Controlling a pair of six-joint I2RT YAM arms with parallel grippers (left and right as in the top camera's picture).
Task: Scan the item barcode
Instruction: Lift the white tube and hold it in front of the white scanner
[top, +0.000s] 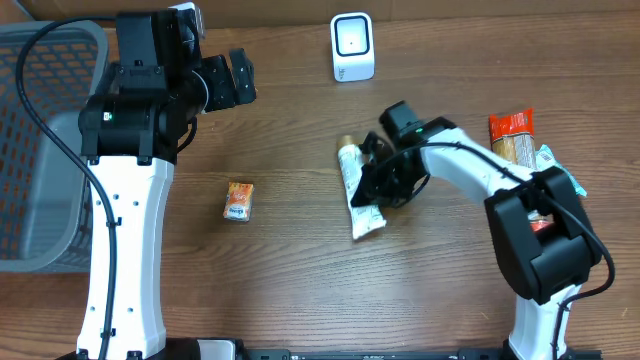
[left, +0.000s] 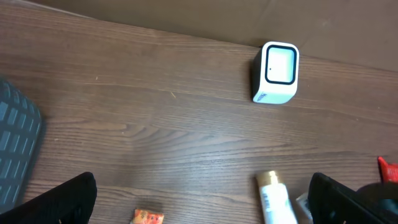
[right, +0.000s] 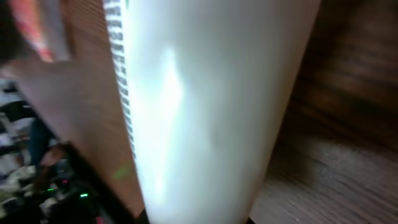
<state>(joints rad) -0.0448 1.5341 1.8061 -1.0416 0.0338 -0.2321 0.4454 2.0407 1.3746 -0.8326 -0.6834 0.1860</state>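
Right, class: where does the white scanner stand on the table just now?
In the overhead view the scanner stands near the far edge of the table, about mid-width, beyond the white tube; the left wrist view shows it upper right.

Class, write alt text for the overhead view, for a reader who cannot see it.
On a brown wooden table, the right arm's pincer reaches onto a white plastic squeeze tube lying flat. A white cube scanner stands behind; a small orange packet lies left.
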